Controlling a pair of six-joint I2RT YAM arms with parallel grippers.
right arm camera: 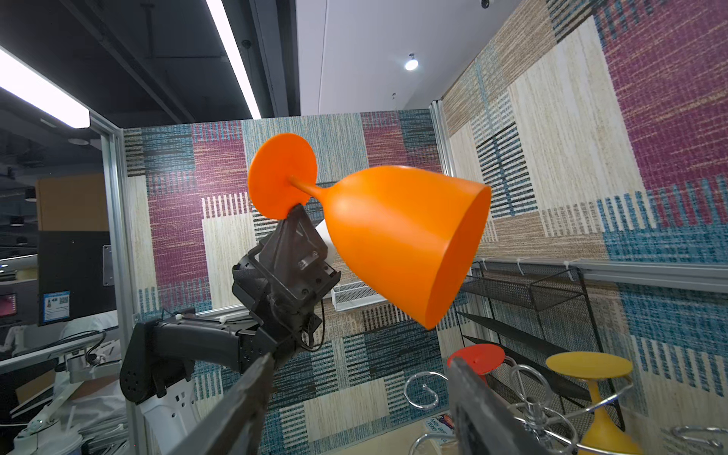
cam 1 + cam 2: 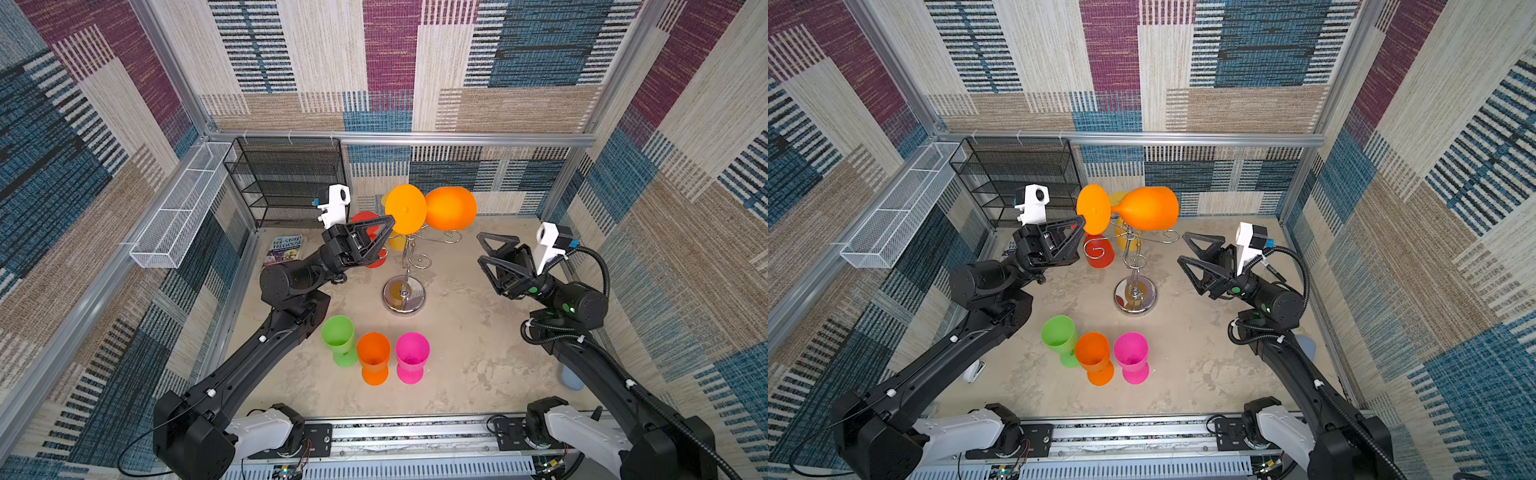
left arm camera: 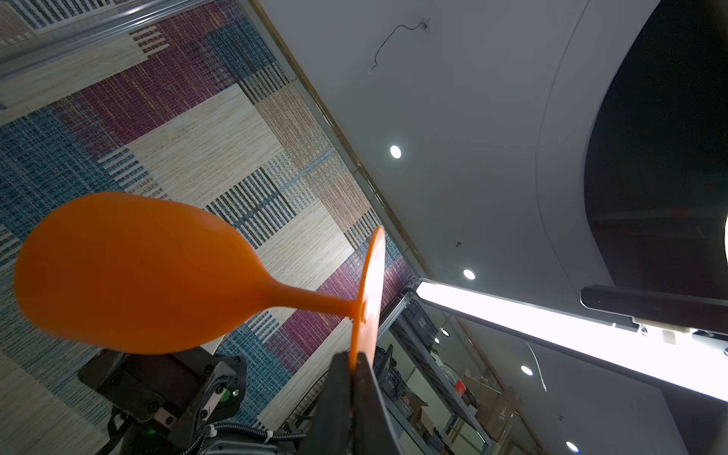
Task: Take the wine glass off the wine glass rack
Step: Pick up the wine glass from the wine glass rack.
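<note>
Wine glass (image 2: pixel 1144 208) foot pinched in left tool (image 2: pixel 390 221); right tool (image 2: pixel 480 248) gapes

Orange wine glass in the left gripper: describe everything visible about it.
The opaque orange plastic-looking wine glass has a round flat foot, thin stem and wide bowl. It lies roughly horizontal in mid-air. The left gripper is shut on the foot's rim; nothing else touches it. It hangs above the shiny chrome wine glass rack, clear of its wire arms.

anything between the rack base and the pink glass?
Nothing: bare tabletop between the wine glass rack base and the pink glass, in both top views.
</note>
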